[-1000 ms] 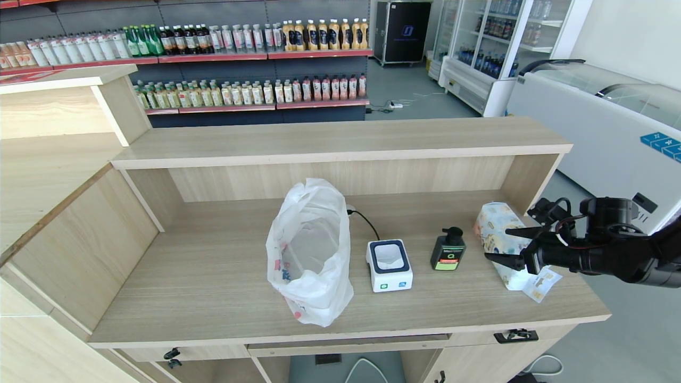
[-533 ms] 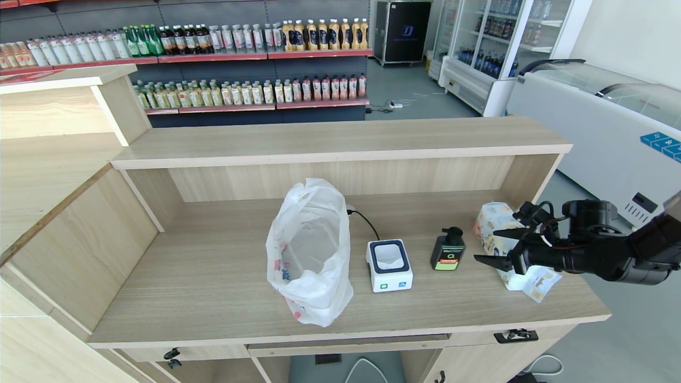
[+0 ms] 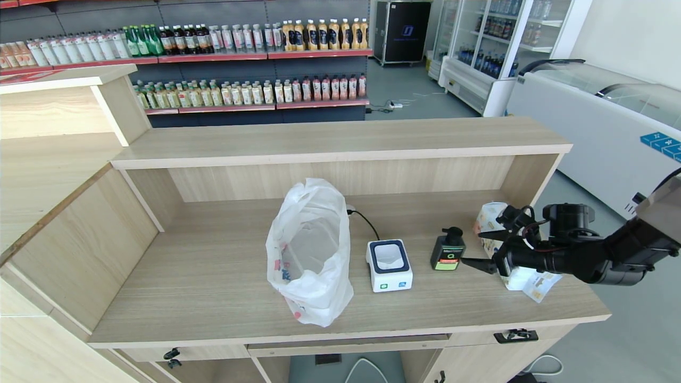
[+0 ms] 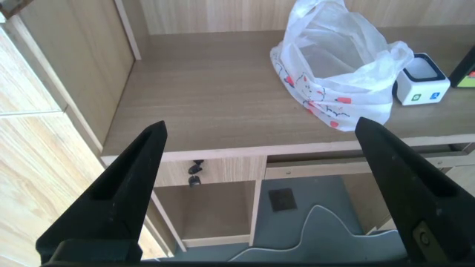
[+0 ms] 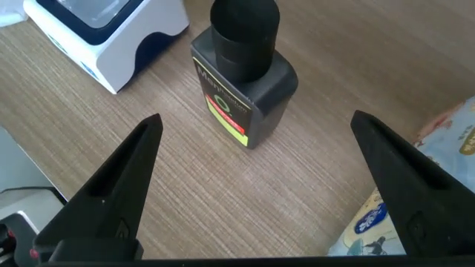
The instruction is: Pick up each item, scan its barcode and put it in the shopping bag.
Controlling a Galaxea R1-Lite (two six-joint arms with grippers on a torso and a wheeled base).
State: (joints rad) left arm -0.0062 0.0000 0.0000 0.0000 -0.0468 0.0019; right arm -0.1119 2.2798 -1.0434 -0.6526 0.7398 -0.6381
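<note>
Right tool [image 3: 472, 247]: fingers spread wide, nothing gripped. It is held low over the light wood table [image 3: 213, 276], just right of the dark square pump bottle with green-red label [image 3: 448, 250]. The bottle is stood upright between the white barcode scanner [image 3: 389, 264] and the patterned soft tissue pack [image 3: 492, 223]. The pack is partly covered by the right arm. The white plastic shopping bag [image 3: 311, 250] is stood mouth-up just left of the scanner. Left tool [image 4: 260, 127]: fingers apart, empty, held in front of the table's near edge, well apart from the items.
</note>
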